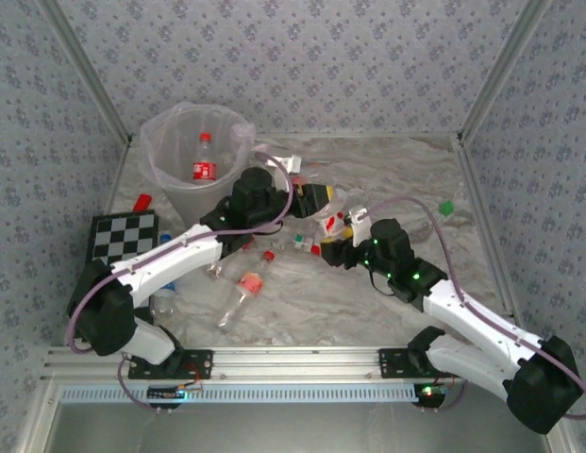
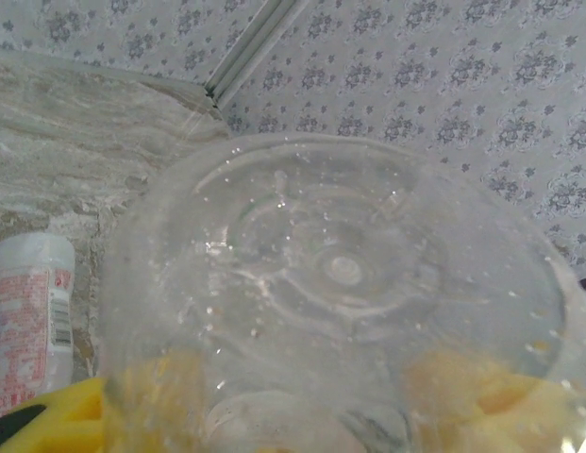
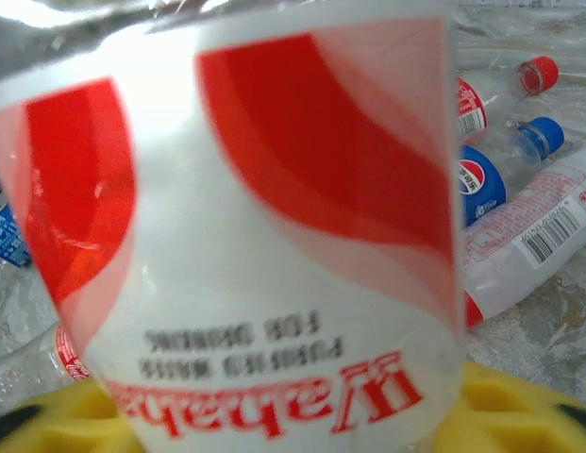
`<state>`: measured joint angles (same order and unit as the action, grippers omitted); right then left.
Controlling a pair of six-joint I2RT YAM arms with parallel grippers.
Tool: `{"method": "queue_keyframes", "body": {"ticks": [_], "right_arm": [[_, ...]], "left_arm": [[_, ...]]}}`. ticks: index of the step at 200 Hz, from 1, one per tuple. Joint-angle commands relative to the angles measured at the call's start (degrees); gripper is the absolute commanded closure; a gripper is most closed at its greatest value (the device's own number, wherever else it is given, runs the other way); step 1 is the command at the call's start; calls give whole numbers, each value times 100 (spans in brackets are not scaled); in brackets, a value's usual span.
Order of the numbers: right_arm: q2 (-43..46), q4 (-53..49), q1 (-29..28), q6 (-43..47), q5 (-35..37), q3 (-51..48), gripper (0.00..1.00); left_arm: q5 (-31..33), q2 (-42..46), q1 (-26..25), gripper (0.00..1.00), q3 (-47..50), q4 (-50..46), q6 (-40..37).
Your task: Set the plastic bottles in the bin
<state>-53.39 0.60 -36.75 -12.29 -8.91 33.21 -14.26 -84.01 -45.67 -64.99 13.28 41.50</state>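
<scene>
One bin [image 1: 168,179] stands at the far left corner of the surface [image 1: 387,302], with one red-capped bottle [image 1: 205,165] inside; the left and right grippers both have the same clear, red-labelled bottle [image 3: 255,208] between their pads; I cannot tell whether either grips; three more bottles [image 3: 524,247] lie beside it.

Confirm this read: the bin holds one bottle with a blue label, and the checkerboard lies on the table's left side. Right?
Not quite. The bottle in the bin has a red label and a red cap, not blue; the top external view shows it. The rest stands: it is the one bottle visible in there, and the checkerboard lies on the table's left side.
</scene>
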Motion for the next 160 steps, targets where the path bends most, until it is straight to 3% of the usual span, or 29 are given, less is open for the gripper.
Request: {"method": "queue_keyframes", "body": {"ticks": [1, 7, 38, 69, 106, 160], "right_arm": [[79, -220, 15, 293, -220, 264, 5], [121, -357, 40, 371, -141, 333, 0], [625, -992, 357, 588, 125, 459, 0], [1113, -1235, 770, 379, 94, 214, 0], [1158, -831, 1038, -36, -75, -222, 0], [1115, -1003, 1047, 5, -102, -96, 0]], "left_arm": [[88, -44, 16, 55, -711, -338, -496], [115, -65, 40, 55, -887, -578, -623], [156, -130, 373, 56, -1966, -1756, -1267], [334, 60, 876, 58, -2713, -2284, -1934], [271, 337, 1866, 61, -3408, -2806, -2135], [872, 442, 3258, 71, -3896, -3652, -2519]]}}
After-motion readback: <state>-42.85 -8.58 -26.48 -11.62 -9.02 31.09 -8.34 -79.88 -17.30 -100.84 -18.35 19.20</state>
